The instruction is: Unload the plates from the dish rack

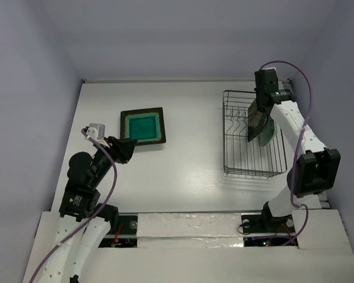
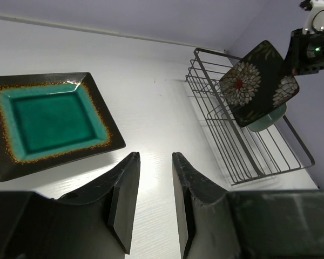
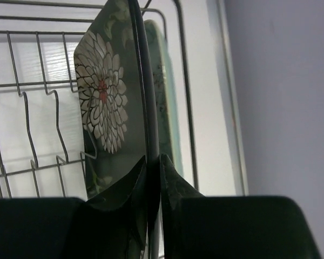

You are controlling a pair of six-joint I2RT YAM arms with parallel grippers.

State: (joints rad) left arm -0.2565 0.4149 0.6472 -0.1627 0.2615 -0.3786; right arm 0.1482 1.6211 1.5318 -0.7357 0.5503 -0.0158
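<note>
The black wire dish rack (image 1: 242,154) stands at the right. My right gripper (image 1: 261,105) is shut on the top edge of a black plate with white-and-red flowers (image 1: 258,122), holding it tilted over the rack's right part. The right wrist view shows the fingers (image 3: 173,183) pinching its rim, with the flower face (image 3: 105,102) to the left. A pale mint-green plate (image 3: 170,97) stands just behind it in the rack (image 3: 21,102). The dark-rimmed teal plate (image 1: 143,126) lies flat on the table at the left. My left gripper (image 1: 127,147) is open and empty just in front of it. I see only one flower plate.
The left wrist view shows the teal plate (image 2: 46,121) to the left, then bare white table, then the rack (image 2: 243,151) with the held flower plate (image 2: 256,81) and the mint plate (image 2: 271,117). Pale walls close in the table at the back and sides.
</note>
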